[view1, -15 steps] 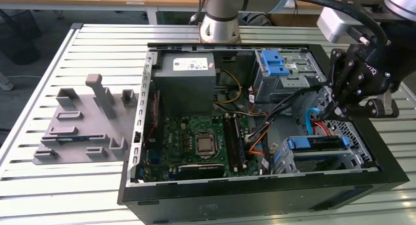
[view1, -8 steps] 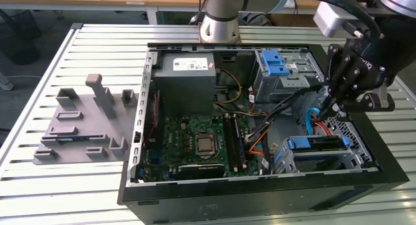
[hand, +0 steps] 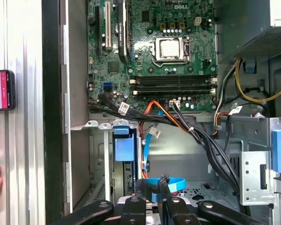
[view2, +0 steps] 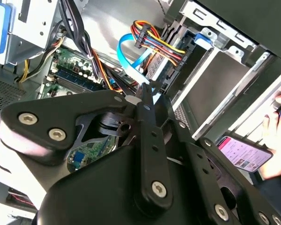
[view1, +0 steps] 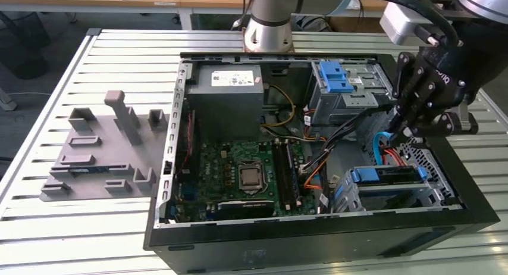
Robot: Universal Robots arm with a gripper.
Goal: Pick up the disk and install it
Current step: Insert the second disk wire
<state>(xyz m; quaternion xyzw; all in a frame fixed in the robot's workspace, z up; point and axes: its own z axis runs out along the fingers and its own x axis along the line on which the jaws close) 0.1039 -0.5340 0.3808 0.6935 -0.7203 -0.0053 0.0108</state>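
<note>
The tool [view1: 403,132], slightly open, hovers above the drive cage [view1: 435,190] holding the disk [view1: 386,175], likely rigid, weighty and shock-sensitive, best gripped by its blue carrier edges.

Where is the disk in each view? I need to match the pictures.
Exterior view: the disk sits in the drive cage near the exterior view's right.
Second wrist view: the disk's blue end shows in that cage, past the gripper.
First wrist view: its blue end stands in the cage beside the case wall.
Shared landmark: the light-blue flat cable.
</note>
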